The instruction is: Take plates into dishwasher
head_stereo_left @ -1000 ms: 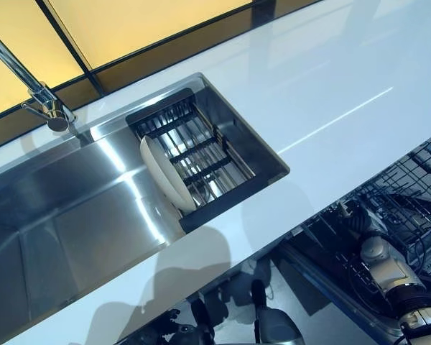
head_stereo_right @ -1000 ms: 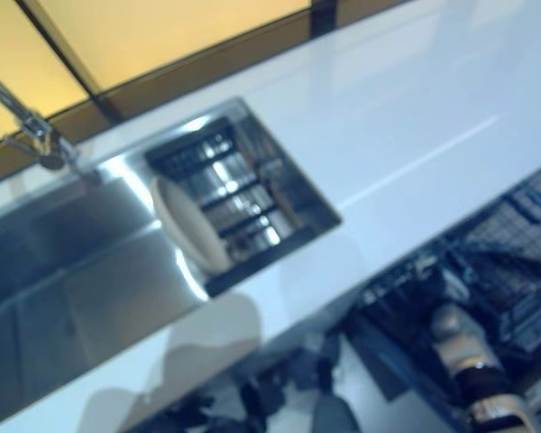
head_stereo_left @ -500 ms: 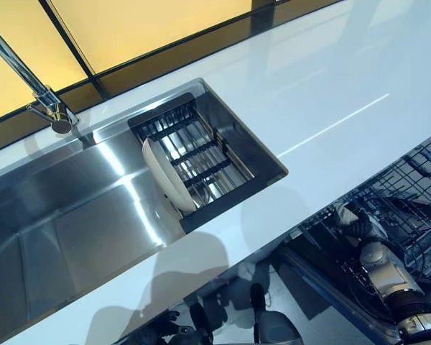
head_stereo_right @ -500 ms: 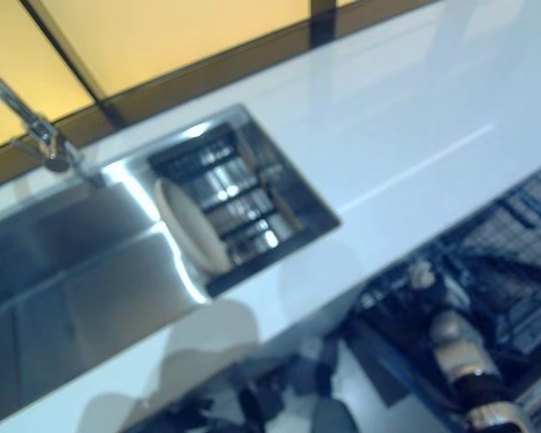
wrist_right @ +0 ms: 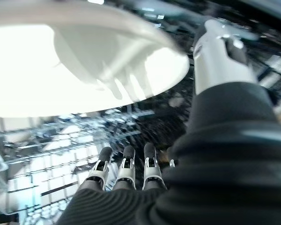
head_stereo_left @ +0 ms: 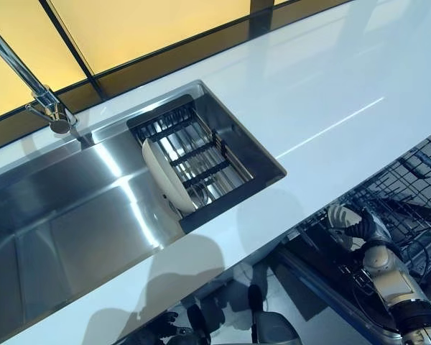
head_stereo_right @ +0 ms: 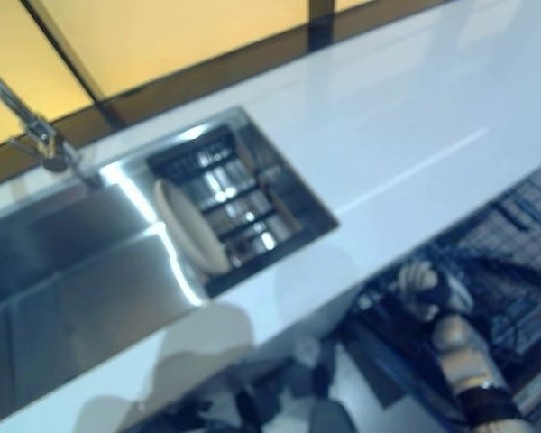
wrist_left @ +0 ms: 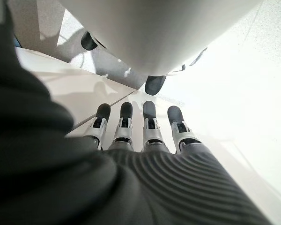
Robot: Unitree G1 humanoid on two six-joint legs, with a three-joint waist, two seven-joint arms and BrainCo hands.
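Observation:
A white plate (head_stereo_left: 165,176) stands on edge in the black rack (head_stereo_left: 201,154) at the right end of the sink (head_stereo_left: 72,223). My right hand (head_stereo_left: 371,231) is low at the lower right, over the dishwasher's wire rack (head_stereo_left: 416,187). It is open beside a second white plate (head_stereo_left: 340,218). In the right wrist view that plate (wrist_right: 84,51) spreads past my fingers (wrist_right: 125,171), with my thumb (wrist_right: 220,56) at its rim. My left hand (wrist_left: 145,136) hangs below the counter with straight fingers and holds nothing.
A chrome faucet (head_stereo_left: 47,104) stands at the sink's far left. The white counter (head_stereo_left: 330,86) runs from the sink to the right. The dishwasher's open rack juts out below the counter's front edge at the right.
My right hand has moved up and a little left over the dishwasher rack, and the plate beside it shows more. The view has shifted slightly. The plate in the sink has not moved.

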